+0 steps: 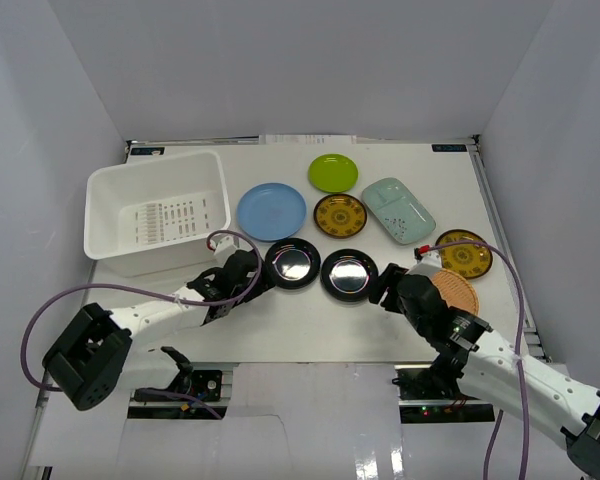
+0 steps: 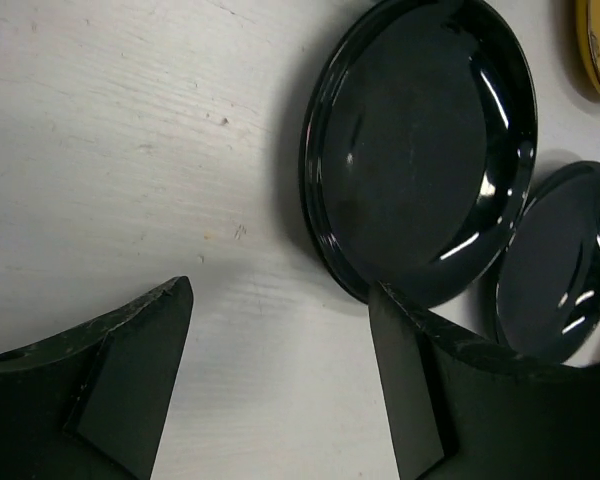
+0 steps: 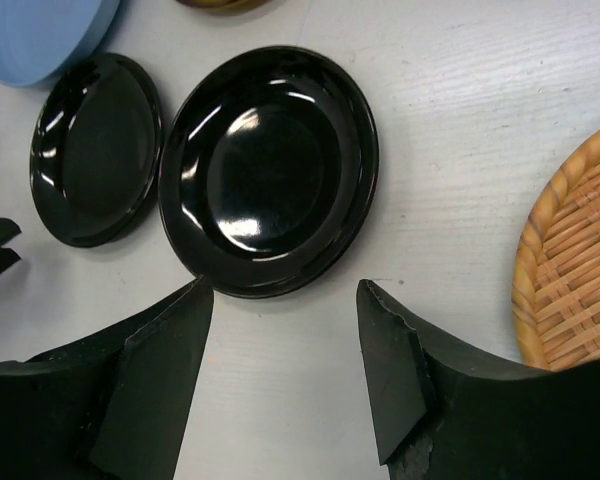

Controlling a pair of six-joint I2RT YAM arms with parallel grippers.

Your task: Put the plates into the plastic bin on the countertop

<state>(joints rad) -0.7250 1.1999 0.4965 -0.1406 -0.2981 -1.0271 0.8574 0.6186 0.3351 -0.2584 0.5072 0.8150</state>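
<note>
Two glossy black plates lie side by side on the countertop. My left gripper is open and empty just left of the left black plate, with its right fingertip at the rim. My right gripper is open and empty, just short of the right black plate. The white plastic bin stands at the far left with no plates in it. Behind lie the blue, lime green, mint oblong and two gold-and-black plates; the tan woven plate lies to the right.
Pale grey walls close in the table on the left, back and right. The woven plate lies close beside my right gripper's right finger. Purple cables loop over both arms.
</note>
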